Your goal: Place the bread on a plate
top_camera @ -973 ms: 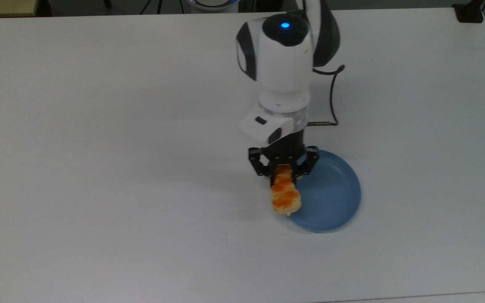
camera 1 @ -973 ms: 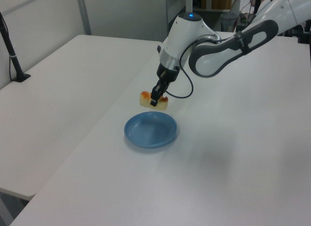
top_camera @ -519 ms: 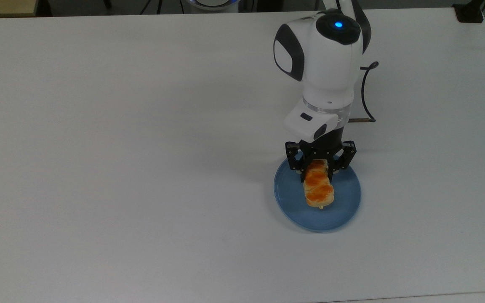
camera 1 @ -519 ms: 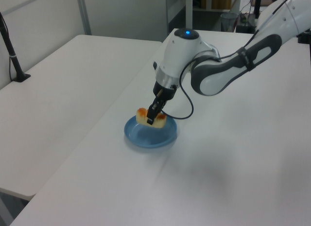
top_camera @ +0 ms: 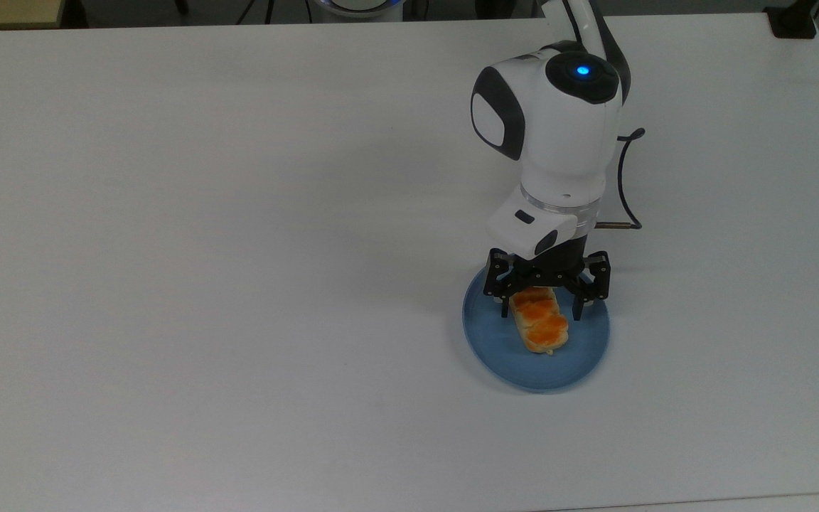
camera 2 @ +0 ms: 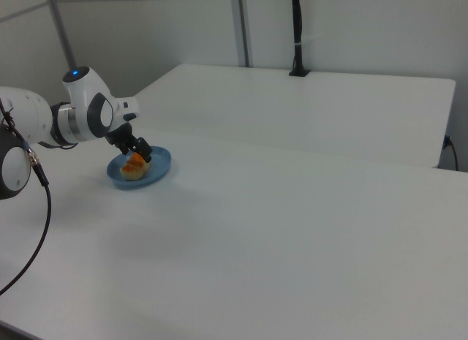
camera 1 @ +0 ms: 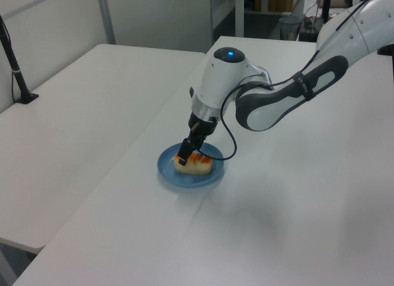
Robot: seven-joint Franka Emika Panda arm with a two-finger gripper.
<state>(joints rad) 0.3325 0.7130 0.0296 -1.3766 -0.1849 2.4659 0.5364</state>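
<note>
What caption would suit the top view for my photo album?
Robot arm's open gripper straddles the bread lying on a blue plate on a white table.

The jaws cover the far end of the bread point(top_camera: 540, 327) in the top view.

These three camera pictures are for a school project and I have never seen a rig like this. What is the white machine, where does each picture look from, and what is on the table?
The white machine is a robot arm; the black claw at its end is its gripper. One picture looks down from above, the other two look from opposite sides. On the white table sits a light-blue plate, and a small orange-topped bread lies on it. The gripper is open, a finger on each side of the bread, so it seems to have let go of the bread.
</note>
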